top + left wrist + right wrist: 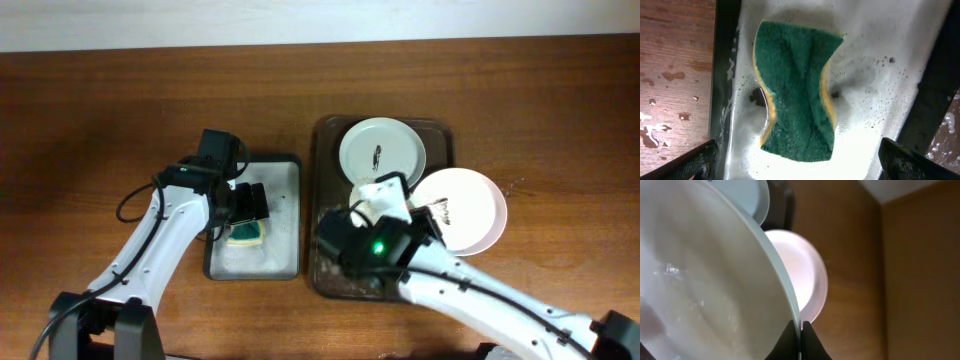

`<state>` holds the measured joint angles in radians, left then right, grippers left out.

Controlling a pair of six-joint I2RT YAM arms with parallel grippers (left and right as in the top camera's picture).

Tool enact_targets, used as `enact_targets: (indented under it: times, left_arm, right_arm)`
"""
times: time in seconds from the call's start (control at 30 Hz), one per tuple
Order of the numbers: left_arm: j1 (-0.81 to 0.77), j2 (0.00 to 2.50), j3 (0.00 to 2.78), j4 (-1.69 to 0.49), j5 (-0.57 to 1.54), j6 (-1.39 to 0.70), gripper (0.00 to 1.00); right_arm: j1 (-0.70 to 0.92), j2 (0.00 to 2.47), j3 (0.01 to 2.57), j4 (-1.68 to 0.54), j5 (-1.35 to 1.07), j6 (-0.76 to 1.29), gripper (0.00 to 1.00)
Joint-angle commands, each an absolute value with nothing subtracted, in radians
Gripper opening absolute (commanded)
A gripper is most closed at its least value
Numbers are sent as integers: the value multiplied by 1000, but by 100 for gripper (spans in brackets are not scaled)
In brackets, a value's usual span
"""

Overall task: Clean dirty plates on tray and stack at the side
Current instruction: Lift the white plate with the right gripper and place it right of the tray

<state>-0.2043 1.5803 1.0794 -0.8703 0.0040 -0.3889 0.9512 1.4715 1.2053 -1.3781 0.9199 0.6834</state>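
Note:
The dark brown tray (322, 150) holds a white plate (382, 150) with a dark smear at its far end. A pale pink plate (462, 210) with a smear lies across the tray's right rim. My right gripper (801, 330) is shut on the rim of a second white plate (705, 280) and holds it tilted on edge over the tray's middle (385, 195). In the right wrist view the pink plate (802, 275) shows behind it. My left gripper (248, 205) is open above the green-yellow sponge (797, 90), with a finger on each side (800, 167).
The sponge (245, 234) lies in white foam in a smaller grey tray (282, 255), left of the brown tray. Water drops sit on the wooden table (670, 75) beside it. Bare table lies right of the pink plate (570, 200).

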Motion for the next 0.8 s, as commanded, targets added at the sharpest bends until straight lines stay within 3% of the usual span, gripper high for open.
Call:
enact_targets:
  times: [0.0,0.13,0.6,0.67,0.77]
  left_arm:
    - [-202,1578,1076,-868,15,-402,99]
    - [-202,1578,1076,-868,15,-402,99]
    - [-202,1578,1076,-868,15,-402,99]
    - [-202,1578,1076,-868,15,-402,99]
    - [-202,1578,1076,-868,15,-403,99]
  right_arm:
    - [1100,1467,1214,-1412,1122,720,4]
    - [1177,1467,1214,-1422,1281,719,4]
    - [1175,1467,1214,-1425,1287,782,4]
    - [1143,1467,1214,-1425,1243,847,4]
    - [969,1467,1214,-1409,1076,941,4]
